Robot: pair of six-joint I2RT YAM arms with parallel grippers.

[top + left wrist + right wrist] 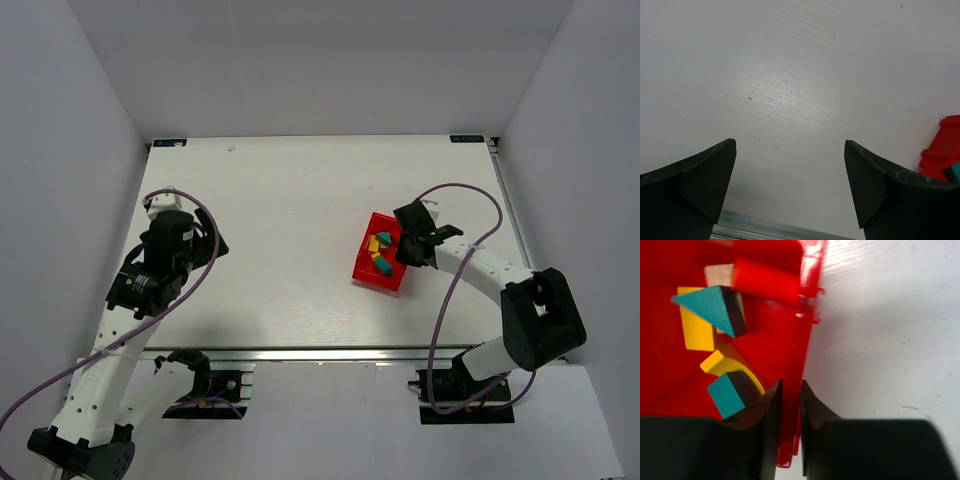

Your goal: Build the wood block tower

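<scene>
A red plastic bin (390,271) sits right of the table's middle with the wooden blocks inside. In the right wrist view I see a teal triangle (710,307), a red block (766,279), a tan block (719,274), a yellow block (696,331), a yellow arch (730,366) and a teal cube (726,396). My right gripper (789,390) is shut on the bin's right wall (799,347), one finger inside, one outside. My left gripper (790,170) is open and empty over bare table at the left (165,250).
The bin's corner (942,150) shows at the right edge of the left wrist view. The table's front metal rail (770,227) lies just below the left fingers. White walls enclose the table on three sides.
</scene>
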